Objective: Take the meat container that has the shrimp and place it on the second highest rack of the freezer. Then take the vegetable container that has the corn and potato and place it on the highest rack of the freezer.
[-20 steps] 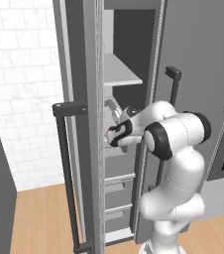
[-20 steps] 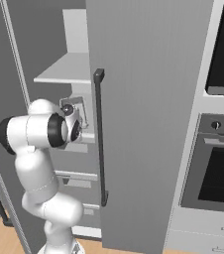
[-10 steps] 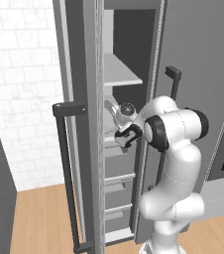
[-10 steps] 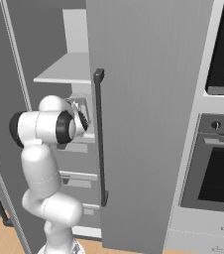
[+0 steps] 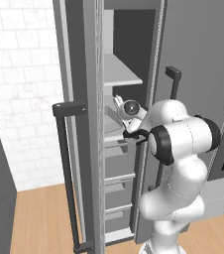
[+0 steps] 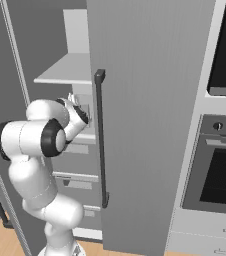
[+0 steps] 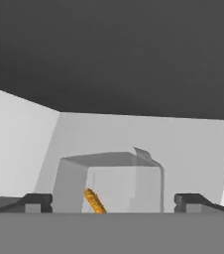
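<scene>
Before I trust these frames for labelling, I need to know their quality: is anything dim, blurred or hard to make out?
Hand view: soft and flatly lit; the clear container is faint against the grey freezer interior, and only the orange shrimp stands out. Left base view: sharp, but the cavity behind the end effector is dark. Right base view: even light, no glare.

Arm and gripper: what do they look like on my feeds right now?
The arm is glossy white, built of rounded, bulbous segments with black bands at the joints; one wide black ring circles the big elbow joint. The hand has a curved black edge near the wrist. The white hand carries a round dark camera lens. The gripper ends in two small dark grey, blocky fingertips. No markings or lettering are visible.
</scene>
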Robot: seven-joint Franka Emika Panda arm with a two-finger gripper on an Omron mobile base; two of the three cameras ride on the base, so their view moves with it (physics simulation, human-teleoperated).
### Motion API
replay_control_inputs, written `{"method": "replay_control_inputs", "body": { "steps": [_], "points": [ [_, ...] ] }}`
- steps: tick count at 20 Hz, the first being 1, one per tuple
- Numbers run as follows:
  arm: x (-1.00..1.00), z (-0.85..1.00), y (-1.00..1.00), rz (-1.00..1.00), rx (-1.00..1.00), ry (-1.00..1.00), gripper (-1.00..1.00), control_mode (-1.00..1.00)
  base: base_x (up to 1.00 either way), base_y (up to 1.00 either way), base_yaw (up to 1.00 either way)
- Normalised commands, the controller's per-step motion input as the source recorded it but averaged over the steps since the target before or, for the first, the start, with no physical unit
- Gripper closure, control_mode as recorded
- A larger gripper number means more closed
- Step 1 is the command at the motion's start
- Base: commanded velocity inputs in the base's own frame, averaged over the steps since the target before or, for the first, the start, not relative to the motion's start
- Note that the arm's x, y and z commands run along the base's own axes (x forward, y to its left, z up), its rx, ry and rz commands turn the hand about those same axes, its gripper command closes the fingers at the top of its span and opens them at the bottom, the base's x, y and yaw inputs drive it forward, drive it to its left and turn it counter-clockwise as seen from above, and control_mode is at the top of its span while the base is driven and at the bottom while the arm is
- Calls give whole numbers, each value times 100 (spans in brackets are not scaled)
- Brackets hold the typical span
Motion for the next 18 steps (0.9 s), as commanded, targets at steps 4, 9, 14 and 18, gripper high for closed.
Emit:
{"method": "replay_control_inputs", "body": {
  "steps": [4,9,14,18],
  "points": [
    [-86,5,3,0,-1,-1,-100,-100,0,0,0],
    [-86,72,-2,0,0,0,-100,-100,0,0,0],
    [-84,100,-27,1,14,1,-100,-100,0,0,0],
    [-74,100,-44,7,25,9,-100,-100,0,0,0]
  ]
}}
